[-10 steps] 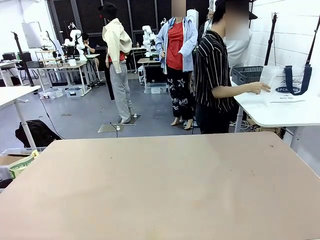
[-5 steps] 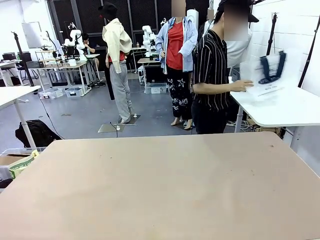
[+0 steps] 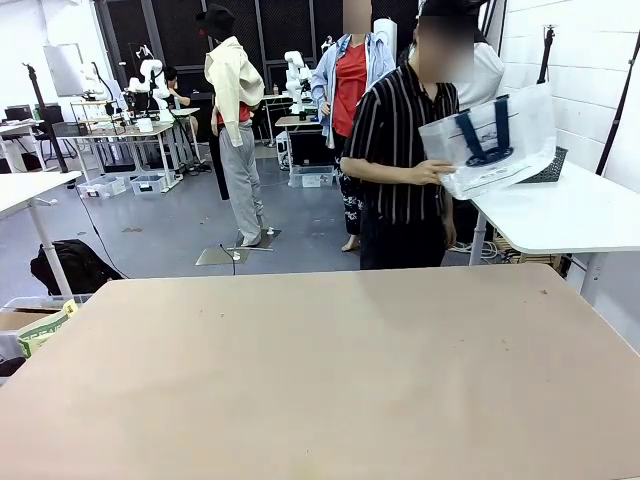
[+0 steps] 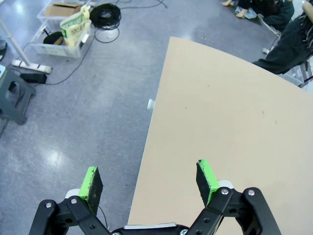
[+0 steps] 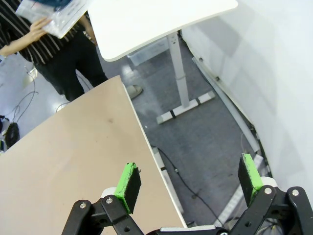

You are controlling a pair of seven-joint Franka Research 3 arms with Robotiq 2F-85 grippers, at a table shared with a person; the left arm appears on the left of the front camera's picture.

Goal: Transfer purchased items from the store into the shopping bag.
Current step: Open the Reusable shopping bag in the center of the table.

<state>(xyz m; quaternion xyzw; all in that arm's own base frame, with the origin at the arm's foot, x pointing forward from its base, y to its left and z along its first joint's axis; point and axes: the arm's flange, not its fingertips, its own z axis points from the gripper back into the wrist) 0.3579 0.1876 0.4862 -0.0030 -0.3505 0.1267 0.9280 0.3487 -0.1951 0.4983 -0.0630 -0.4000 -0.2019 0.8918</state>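
One shopping bag point(image 3: 497, 140) is in sight, held at chest height by the one person standing at the far side of the desk point(image 3: 330, 370). One of the person's hands point(image 3: 432, 172) grips its lower left edge. The bag hangs in the air, touching no surface, in front of the white side desk point(image 3: 565, 215). Its broad face is turned toward the front camera. Its long axis runs roughly sideways and is tilted, the right end higher than the left. It is translucent white plastic, and one navy strap handle shows as a loop lying across the near face. Any lettering is too small to read.

One black lattice basket point(image 3: 553, 164) sits on the white side desk, just behind the bag. Only its right corner peeks out, so its contents cannot be seen.

Two claws show in the wrist views. The left claw point(image 4: 149, 180) is released, its two green pads wide apart. It hovers over the desk's edge with grey floor under one pad. The right claw point(image 5: 189, 180) is also released and holds nothing. It hangs above the desk's corner, and the bag point(image 5: 54, 11) shows far off at the top of that view.
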